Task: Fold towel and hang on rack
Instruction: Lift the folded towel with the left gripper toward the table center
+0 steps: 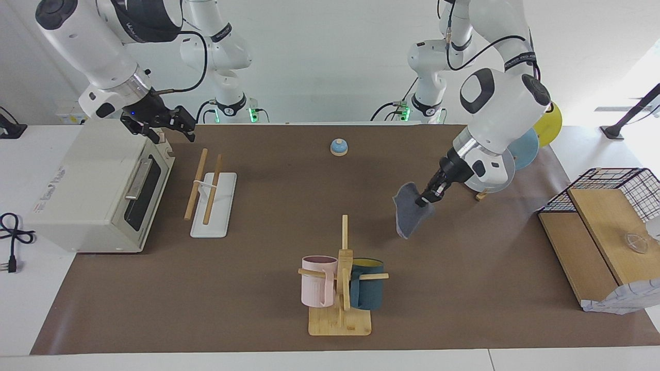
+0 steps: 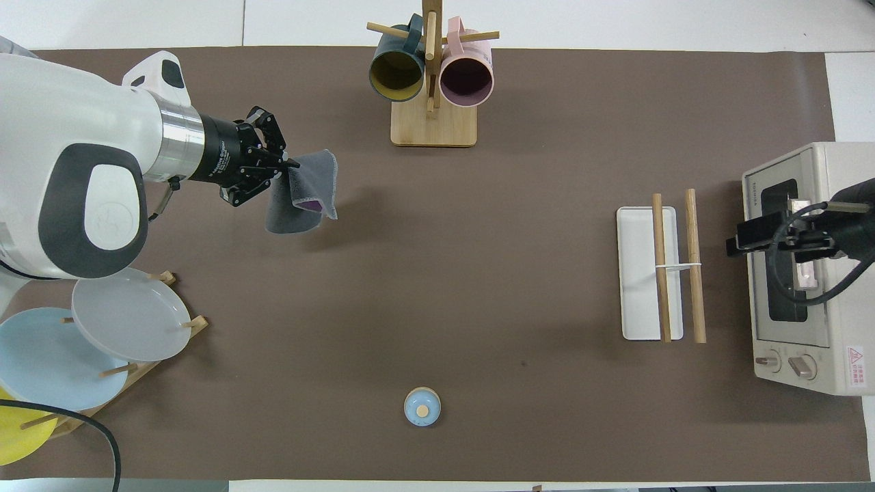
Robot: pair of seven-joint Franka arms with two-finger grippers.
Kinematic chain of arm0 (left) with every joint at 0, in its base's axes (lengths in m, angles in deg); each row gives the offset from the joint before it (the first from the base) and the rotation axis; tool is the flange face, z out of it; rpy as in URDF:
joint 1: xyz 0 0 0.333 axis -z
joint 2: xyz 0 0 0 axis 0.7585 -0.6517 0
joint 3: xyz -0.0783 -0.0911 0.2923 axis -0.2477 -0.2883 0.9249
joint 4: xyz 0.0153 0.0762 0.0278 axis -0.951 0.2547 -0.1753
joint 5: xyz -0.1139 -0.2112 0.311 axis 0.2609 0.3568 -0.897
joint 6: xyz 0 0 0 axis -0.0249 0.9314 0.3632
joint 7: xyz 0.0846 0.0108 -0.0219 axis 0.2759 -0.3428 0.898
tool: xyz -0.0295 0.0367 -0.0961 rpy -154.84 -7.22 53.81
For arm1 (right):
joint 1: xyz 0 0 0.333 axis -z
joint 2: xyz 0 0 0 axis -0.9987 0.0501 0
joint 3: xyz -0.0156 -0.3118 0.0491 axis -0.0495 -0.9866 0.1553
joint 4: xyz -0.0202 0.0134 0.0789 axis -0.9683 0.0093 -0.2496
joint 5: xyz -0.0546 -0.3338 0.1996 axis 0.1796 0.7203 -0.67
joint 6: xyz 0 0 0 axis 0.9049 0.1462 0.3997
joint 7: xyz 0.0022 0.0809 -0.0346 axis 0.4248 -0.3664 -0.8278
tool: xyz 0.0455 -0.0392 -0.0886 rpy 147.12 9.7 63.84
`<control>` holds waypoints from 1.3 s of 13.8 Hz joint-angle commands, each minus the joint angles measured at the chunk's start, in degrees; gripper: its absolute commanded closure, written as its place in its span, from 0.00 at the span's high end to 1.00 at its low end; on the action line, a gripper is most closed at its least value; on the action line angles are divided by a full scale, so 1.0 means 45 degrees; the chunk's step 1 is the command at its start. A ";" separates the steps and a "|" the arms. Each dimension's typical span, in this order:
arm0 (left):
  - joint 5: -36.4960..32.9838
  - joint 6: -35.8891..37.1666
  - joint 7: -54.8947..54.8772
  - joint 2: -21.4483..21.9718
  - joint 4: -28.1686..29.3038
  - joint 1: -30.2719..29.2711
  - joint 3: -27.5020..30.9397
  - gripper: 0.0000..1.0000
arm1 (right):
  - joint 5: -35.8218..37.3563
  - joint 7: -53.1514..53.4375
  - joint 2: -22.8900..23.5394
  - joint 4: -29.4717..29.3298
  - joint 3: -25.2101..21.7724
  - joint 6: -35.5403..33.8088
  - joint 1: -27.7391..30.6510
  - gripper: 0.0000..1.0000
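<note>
One towel (image 1: 411,209) hangs, seemingly folded, pinched by left end effector (image 1: 427,199).

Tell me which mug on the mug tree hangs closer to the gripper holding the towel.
The dark teal mug, on the left gripper's side of the mug tree; the pink mug hangs toward the rack's end.

matt grey cloth towel (image 1: 411,208), pale wooden rods on the rack (image 1: 211,197) with smooth white base, matt brown paper table cover (image 1: 268,288)

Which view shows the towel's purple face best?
Overhead: the towel hangs folded from the left end effector, with purple showing inside the fold. The facing view shows only its grey face.
</note>
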State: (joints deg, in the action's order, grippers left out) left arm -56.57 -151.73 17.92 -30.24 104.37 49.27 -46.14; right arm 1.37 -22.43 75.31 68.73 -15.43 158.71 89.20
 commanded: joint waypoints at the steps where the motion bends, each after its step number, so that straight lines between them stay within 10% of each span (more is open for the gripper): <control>1: 0.0001 0.0253 0.3857 0.0971 0.0049 0.0267 -0.0070 0.00 | -0.1392 0.2163 -0.0753 0.0917 0.0139 0.0200 -0.0127 1.00; 7: 0.0059 -0.0059 1.0642 0.1637 0.0010 0.0638 -0.0772 0.00 | -0.4572 0.7158 -0.1280 0.1931 0.0119 0.0335 -0.0127 1.00; 18: 0.0001 -0.1855 1.8653 0.2144 0.1024 0.2143 -0.0813 0.00 | -0.8991 1.2656 -0.0521 0.3105 0.0178 0.6249 -0.4091 1.00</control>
State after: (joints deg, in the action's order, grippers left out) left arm -56.55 -157.72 97.94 -23.10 105.60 58.28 -50.30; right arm -35.79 33.61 71.48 82.08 -14.37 183.33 71.58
